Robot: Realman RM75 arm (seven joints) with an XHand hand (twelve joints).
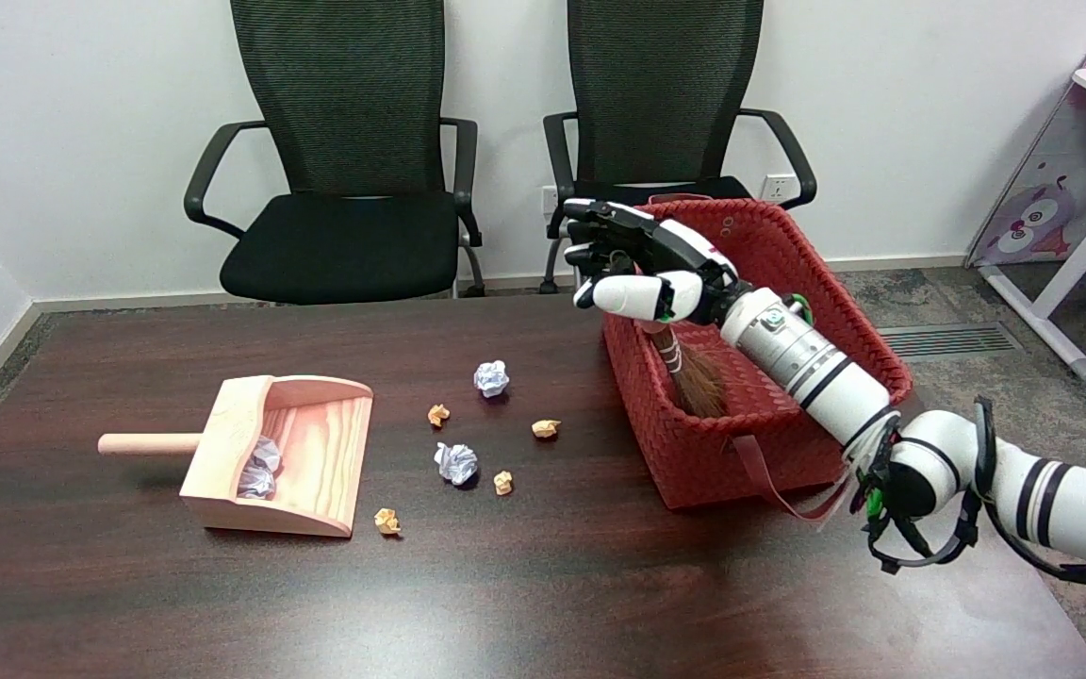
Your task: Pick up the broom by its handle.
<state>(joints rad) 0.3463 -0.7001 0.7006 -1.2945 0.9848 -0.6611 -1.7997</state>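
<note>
The right hand (pixel 647 269) grips the broom (pixel 694 382) by its handle over the red basket (pixel 750 453). The broom hangs nearly upright, handle end up in the fingers, brown bristles pointing down and slightly right inside the basket

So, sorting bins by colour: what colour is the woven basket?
Red, seen clearly in the head view: basket.

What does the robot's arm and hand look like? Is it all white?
Not all white. The right hand is mostly black, with white shells on some fingers, a white rounded thumb and a small pink-red mark. Its wrist is a shiny silver tube with a green spot. The arm is made of thick white tubes with black rings, and black cables loop around its joint.
</note>
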